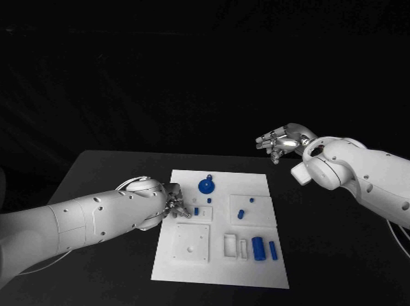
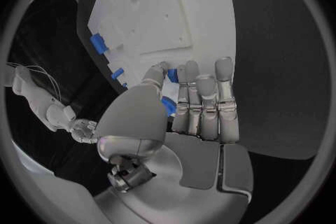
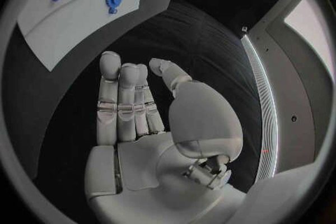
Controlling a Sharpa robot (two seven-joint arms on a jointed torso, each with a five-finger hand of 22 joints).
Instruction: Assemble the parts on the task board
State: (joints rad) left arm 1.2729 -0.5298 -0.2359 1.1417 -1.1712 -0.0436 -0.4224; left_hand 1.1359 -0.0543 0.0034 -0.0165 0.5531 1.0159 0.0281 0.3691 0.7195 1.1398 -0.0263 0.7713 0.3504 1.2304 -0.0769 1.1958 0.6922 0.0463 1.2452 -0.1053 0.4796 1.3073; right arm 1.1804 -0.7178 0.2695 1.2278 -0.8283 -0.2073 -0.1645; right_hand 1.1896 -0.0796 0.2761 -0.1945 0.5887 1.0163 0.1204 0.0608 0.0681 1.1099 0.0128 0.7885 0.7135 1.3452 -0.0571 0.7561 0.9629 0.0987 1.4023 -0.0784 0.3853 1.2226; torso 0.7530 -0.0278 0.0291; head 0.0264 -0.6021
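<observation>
Task board (image 1: 221, 268) lies flat on the black worktop (image 1: 113, 172), between the two robot hands and much nearer the left one.

Left robot hand (image 1: 175, 203) sits over the board's left edge. In the left wrist view its fingers (image 2: 206, 103) lie straight and side by side, thumb folded toward them, with nothing pinched; a small blue part (image 2: 170, 105) on the board shows between thumb and fingers. A second bit of blue (image 2: 172, 75) shows at the fingertips; can't tell if it's the same piece or another on the board beneath.

Right robot hand (image 1: 283, 141) hovers off the board, past its far right corner, above bare worktop. Fingers (image 3: 122, 101) extended and close together, thumb out to the side, nothing in it, touching nothing.

Blue parts countable from the head view:
- 1 round disc with a small tab (image 1: 206, 185), just beyond the left robot hand
- 1 small block (image 1: 196, 210) right beside the left robot hand's fingertips
- 1 small piece (image 1: 208, 202) next to that
- 2 small pieces (image 1: 241, 213) mid-board, one near the right edge (image 1: 252, 200)
- 2 cylinders lying flat, the slimmer one (image 1: 273, 250) to its right, on the near side, well apart from both hands

Also 1 raised white square plate (image 1: 192, 242) just on the near side of the left robot hand.
</observation>
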